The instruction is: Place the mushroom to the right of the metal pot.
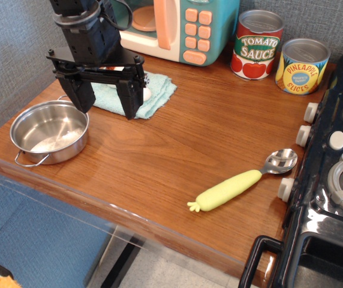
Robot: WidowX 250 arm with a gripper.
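The metal pot (50,131) sat at the bench's (177,150) left edge. Just right of it the gripper (107,102) hung over a blue cloth (159,90), fingers (132,101) spread wide, the mushroom (147,94) (its white end and part of its red-brown cap showing) behind them. Further right lay a spoon (243,182).

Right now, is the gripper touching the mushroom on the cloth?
Cannot tell. In the only view, the gripper stands open over the cloth, its right finger hiding most of the mushroom, so neither contact nor a gap shows.
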